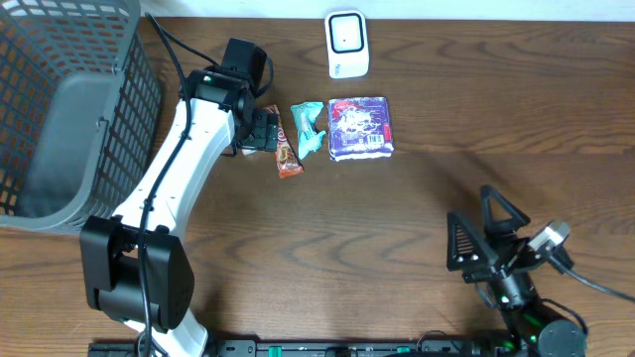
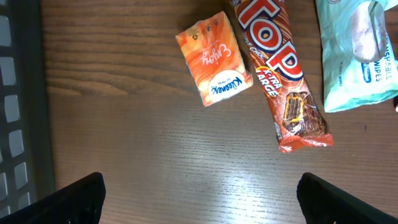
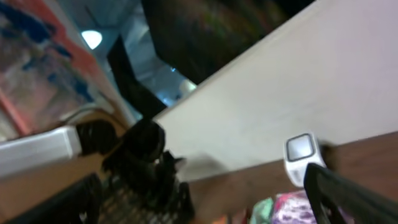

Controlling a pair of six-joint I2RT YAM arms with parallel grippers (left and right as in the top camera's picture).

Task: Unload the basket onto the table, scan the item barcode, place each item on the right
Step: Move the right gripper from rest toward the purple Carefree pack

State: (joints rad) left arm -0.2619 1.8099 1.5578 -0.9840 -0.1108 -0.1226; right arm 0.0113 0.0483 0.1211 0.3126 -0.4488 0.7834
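A white barcode scanner [image 1: 346, 44] stands at the table's far edge. Below it lie a purple packet [image 1: 360, 127], a teal wipes pack [image 1: 309, 129] and an orange-brown chocolate bar [image 1: 286, 149]. My left gripper [image 1: 260, 130] hovers just left of the bar, open and holding nothing. In the left wrist view, the gripper [image 2: 200, 205] is over bare wood, with a small orange tissue pack [image 2: 213, 59], the bar [image 2: 280, 68] and the wipes [image 2: 357, 53] ahead of it. My right gripper [image 1: 481, 230] is open and empty at the near right, far from the items.
A grey mesh basket [image 1: 69, 109] fills the far left corner, and its wall shows at the left wrist view's edge [image 2: 18, 112]. The blurred right wrist view shows the scanner [image 3: 300, 155] and the left arm [image 3: 143, 155] against a white wall.
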